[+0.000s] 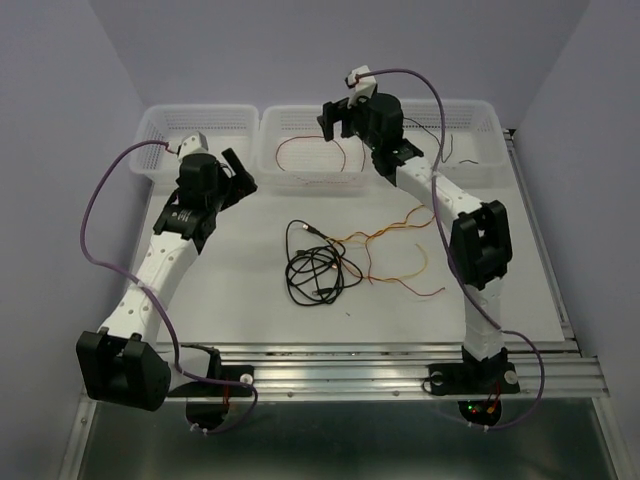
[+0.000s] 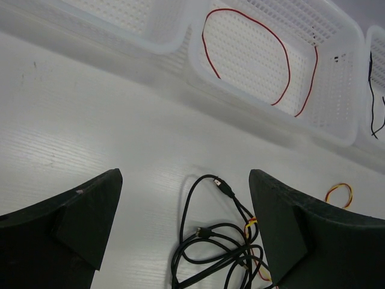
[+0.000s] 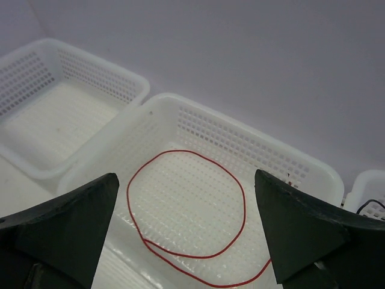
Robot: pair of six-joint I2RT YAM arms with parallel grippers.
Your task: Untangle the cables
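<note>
A coiled black cable (image 1: 313, 268) with small plug ends lies mid-table, tangled with a yellow/orange wire (image 1: 395, 240). It also shows in the left wrist view (image 2: 210, 241). A dark red wire (image 1: 310, 155) lies looped in the middle white basket (image 1: 270, 128), also in the right wrist view (image 3: 186, 211). A thin black wire (image 1: 455, 158) lies in the right basket (image 1: 490, 125). My left gripper (image 1: 240, 175) is open and empty, left of the tangle. My right gripper (image 1: 335, 118) is open and empty above the middle basket.
An empty white basket (image 1: 160, 125) stands at the back left. The three baskets line the table's far edge. Purple arm cables arc over both arms. A metal rail runs along the near edge.
</note>
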